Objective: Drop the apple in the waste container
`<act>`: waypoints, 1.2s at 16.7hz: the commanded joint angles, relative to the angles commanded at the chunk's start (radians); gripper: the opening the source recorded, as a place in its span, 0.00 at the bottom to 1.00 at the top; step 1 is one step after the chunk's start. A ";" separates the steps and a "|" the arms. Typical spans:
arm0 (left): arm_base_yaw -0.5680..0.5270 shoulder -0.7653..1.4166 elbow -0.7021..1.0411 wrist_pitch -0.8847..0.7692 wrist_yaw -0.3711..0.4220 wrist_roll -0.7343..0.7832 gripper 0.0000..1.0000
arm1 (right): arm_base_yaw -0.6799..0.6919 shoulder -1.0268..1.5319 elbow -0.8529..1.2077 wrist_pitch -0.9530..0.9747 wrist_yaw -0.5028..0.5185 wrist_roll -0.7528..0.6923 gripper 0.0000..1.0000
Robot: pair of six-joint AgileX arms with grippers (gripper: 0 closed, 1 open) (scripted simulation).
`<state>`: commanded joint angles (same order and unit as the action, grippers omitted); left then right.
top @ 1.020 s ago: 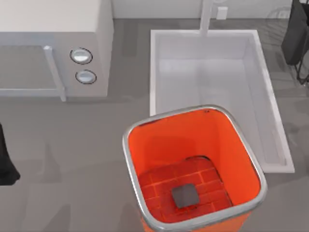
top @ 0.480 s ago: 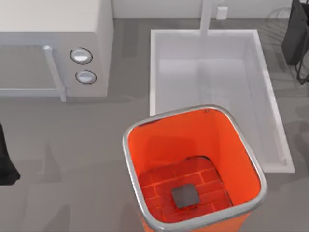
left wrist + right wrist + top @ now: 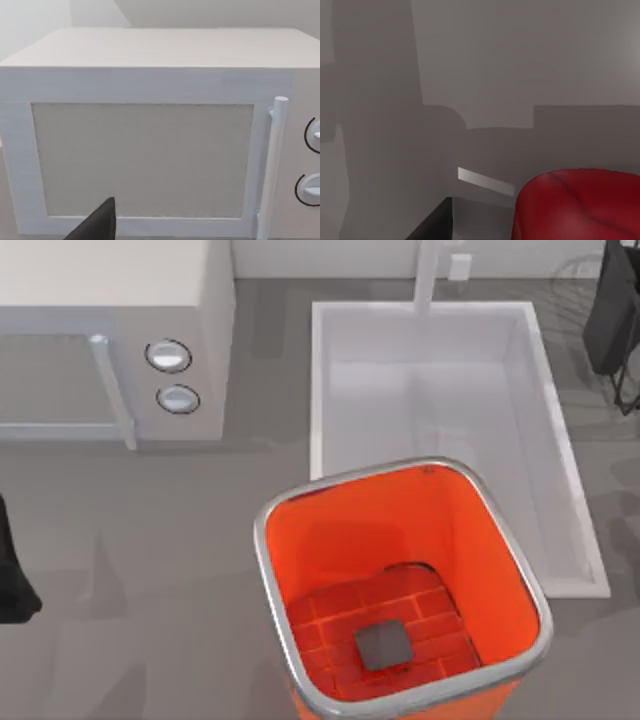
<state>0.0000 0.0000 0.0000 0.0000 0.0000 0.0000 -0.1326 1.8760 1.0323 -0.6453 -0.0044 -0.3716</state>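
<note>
Nothing has shifted since the earlier frames. Close under the right tool [image 3: 485, 227] sits the apple [image 3: 580, 205]; whether it is gripped I cannot tell. Best carry it level, centred over the bin [image 3: 300, 540], then release.

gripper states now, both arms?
Left hand: near the microwave, open or shut cannot be told.
Right hand: close by the apple; grasp cannot be told.

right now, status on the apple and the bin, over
Left arm parked at table's left edge. Right arm at far right by the sink. Apple close under the right wrist camera, not in the bin. Bin mouth open, nothing over it.
</note>
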 joint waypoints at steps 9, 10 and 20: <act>0.000 0.000 0.000 0.000 0.000 0.000 1.00 | 0.000 0.000 0.000 0.000 0.000 0.000 0.00; 0.000 0.000 0.000 0.000 0.000 0.000 1.00 | 0.000 0.000 0.000 0.000 0.000 0.000 0.00; 0.000 0.000 0.000 0.000 0.000 0.000 1.00 | 0.002 -0.051 0.141 -0.188 -0.028 0.011 0.00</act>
<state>0.0000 0.0000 0.0000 0.0000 0.0000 0.0000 -0.1304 1.8249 1.1737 -0.8337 -0.0323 -0.3602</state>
